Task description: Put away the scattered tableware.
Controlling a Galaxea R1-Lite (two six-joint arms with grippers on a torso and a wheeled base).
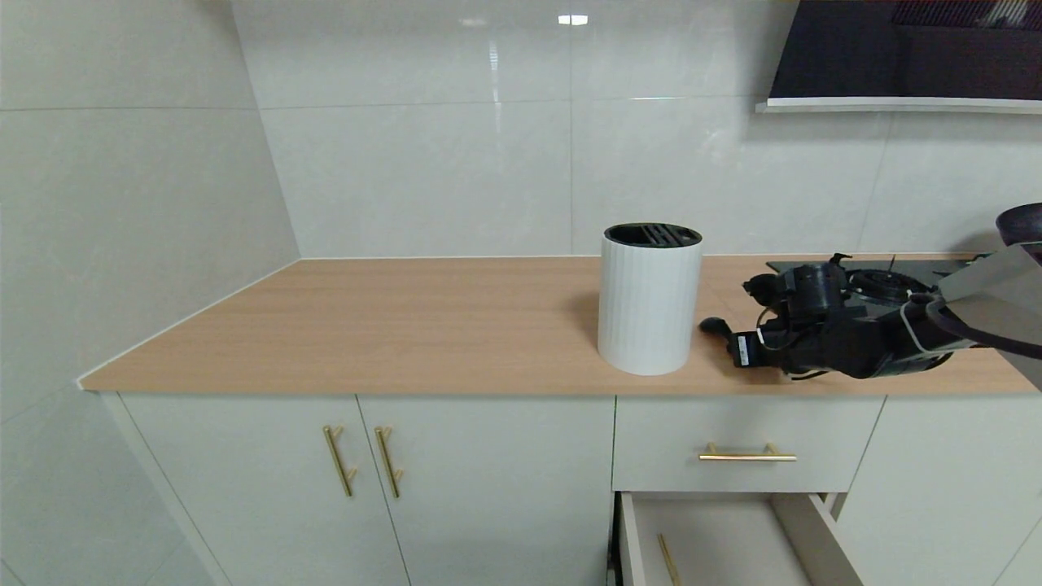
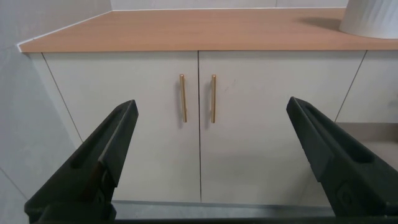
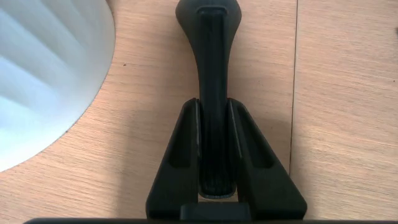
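Wood-grain countertop (image 1: 407, 325), bounded at the back and left by tiled wall (image 1: 407, 163).
A white ribbed holder (image 1: 650, 301) with a black slotted top is stood upright, right of centre. A black handle (image 1: 715, 325) is seen just beside it on the right, low at the wood; contact cannot be confirmed. A gas hob (image 1: 883, 281) is set in at the far right.

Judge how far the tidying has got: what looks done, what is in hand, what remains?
Done: nothing obvious; no handle sticks out of the white holder. In hand: the right gripper is shut on a black utensil handle, low over the worktop beside the holder. Remaining: lifting and stowing it, probably in the holder. The left gripper is open and empty.
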